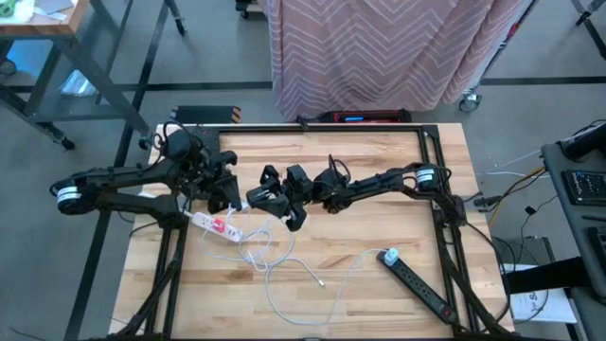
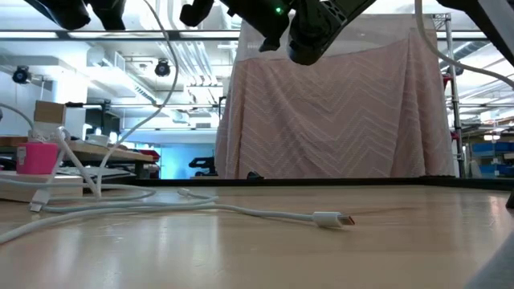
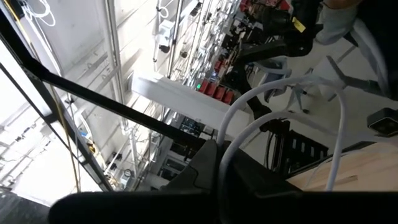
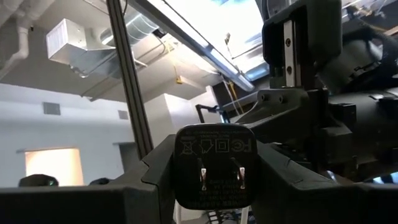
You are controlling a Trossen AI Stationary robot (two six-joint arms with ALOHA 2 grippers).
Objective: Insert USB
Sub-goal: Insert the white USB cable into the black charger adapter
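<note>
Right gripper point(image 4: 211, 186) is clamped on a black square plug-in charger block point(image 4: 213, 163), prongs facing its camera, presumably presenting the port. Left gripper point(image 3: 217, 171) grips the white round USB cable point(image 3: 249, 112); a loose connector end point(image 2: 331, 218) lies on the wooden table point(image 1: 379, 303)

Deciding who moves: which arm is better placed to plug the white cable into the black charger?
Left: the left gripper holds the white cable, close beside the right gripper, which is shut on the black charger.

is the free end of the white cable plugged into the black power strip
No, the white cable's plug lies loose on the bare table, well apart from the black power strip.
</note>
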